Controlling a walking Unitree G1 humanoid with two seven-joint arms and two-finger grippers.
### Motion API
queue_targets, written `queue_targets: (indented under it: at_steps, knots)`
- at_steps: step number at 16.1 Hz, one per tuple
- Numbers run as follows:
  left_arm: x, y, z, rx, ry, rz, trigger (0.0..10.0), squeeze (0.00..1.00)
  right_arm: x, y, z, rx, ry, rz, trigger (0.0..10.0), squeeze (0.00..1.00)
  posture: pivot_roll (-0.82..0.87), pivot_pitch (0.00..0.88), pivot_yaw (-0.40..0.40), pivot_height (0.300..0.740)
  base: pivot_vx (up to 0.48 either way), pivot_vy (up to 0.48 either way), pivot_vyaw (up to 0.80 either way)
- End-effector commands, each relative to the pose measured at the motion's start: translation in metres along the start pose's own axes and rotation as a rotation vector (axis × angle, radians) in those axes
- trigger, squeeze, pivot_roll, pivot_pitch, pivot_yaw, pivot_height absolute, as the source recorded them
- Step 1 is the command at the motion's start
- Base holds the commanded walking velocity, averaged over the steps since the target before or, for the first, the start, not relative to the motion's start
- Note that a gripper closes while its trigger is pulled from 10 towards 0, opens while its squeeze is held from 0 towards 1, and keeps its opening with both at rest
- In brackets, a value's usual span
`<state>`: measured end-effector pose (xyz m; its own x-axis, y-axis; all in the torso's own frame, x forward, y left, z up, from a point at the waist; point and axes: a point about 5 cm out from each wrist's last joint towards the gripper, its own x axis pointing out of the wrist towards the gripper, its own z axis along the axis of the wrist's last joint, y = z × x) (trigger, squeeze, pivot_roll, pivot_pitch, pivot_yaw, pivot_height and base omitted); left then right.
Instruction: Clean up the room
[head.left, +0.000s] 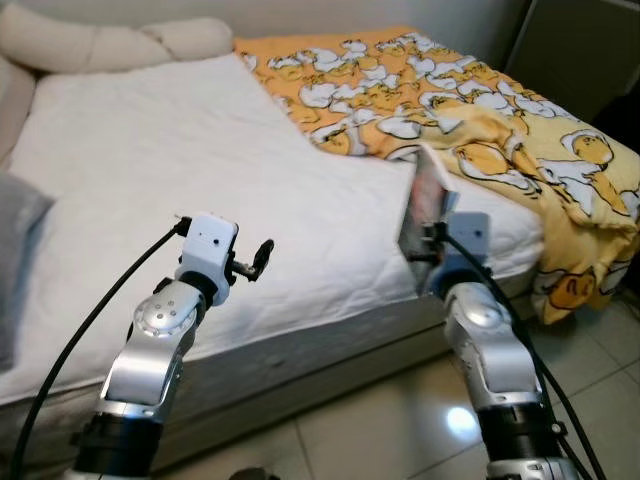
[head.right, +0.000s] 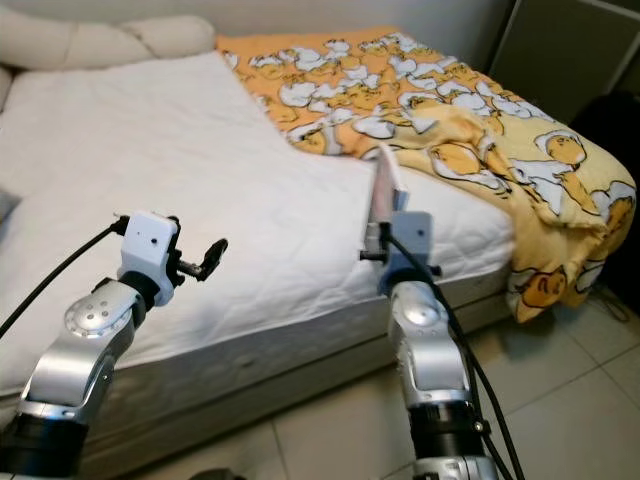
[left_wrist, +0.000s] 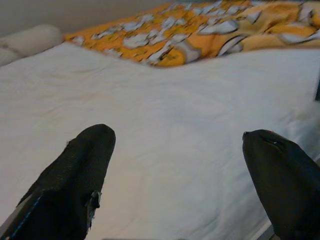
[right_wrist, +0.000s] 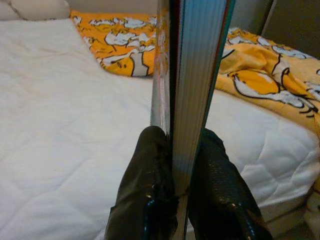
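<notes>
My right gripper (right_wrist: 176, 150) is shut on a thin book (right_wrist: 192, 75), held upright on its edge over the near edge of the bed. The same book (head.left: 424, 205) stands up from the right wrist, in front of the crumpled blanket. My left gripper (head.left: 258, 260) is open and holds nothing; its fingers (left_wrist: 82, 175) are spread wide over the bare white mattress (head.left: 200, 180). A yellow and orange duck-print blanket (head.left: 470, 110) is bunched across the right half of the bed and hangs off its right corner.
Cream pillows (head.left: 110, 40) lie at the head of the bed, far left. A grey cloth (head.left: 18, 230) sits at the left edge. Pale floor tiles (head.left: 380, 430) run along the bed's near side. A dark cabinet (head.left: 580, 50) stands at the far right.
</notes>
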<state>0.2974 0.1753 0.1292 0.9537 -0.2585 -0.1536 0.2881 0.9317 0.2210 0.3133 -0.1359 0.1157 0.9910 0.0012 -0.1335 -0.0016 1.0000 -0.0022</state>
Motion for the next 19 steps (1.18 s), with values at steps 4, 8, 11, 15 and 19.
queue_targets:
  at_steps: [4, 8, 11, 15, 19]
  knots:
    - [0.002, -0.003, 0.004, 0.001, -0.012, -0.004, 10.0, 0.00, 0.000, 0.003, 0.010, -0.002, -0.042, 0.016, 10.0, 0.00, 0.02, 0.000, -0.016, 0.740, 0.000, 0.250, 0.00]
    - [0.003, 0.000, 0.006, -0.010, -0.033, 0.025, 10.0, 0.00, 0.000, 0.003, 0.010, 0.008, -0.045, 0.016, 10.0, 0.00, 0.02, 0.000, -0.016, 0.740, 0.000, 0.000, 0.00]
    - [0.003, 0.002, 0.009, -0.020, -0.054, 0.042, 10.0, 0.00, 0.001, 0.003, 0.007, -0.006, -0.018, 0.029, 10.0, 0.00, 0.02, 0.000, -0.016, 0.740, 0.000, 0.000, 0.00]
    - [0.003, 0.003, 0.010, -0.032, -0.061, 0.051, 10.0, 0.00, 0.001, 0.010, 0.008, -0.064, -0.027, 0.075, 10.0, 0.00, 0.02, 0.000, -0.016, 0.740, 0.064, 0.000, 0.32]
    - [0.003, 0.004, 0.011, -0.037, -0.065, 0.053, 10.0, 0.00, 0.000, 0.015, 0.010, -0.064, -0.032, 0.122, 10.0, 0.00, 0.02, 0.000, -0.015, 0.740, 0.293, 0.000, 0.80]
